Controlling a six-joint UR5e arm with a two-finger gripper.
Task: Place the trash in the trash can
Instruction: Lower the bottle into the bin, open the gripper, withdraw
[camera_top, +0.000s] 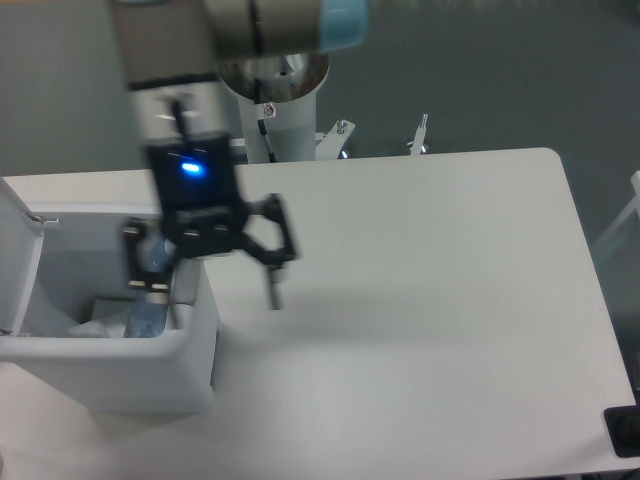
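White bin at lower-left tabletop edge, bottle and bag inside, gripper blurred above rim, fingers spread wide, empty

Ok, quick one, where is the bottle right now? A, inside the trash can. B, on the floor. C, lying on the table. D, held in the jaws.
A: the bottle leans inside the trash can beside the bag, while the gripper hangs open and empty over the can's right rim.
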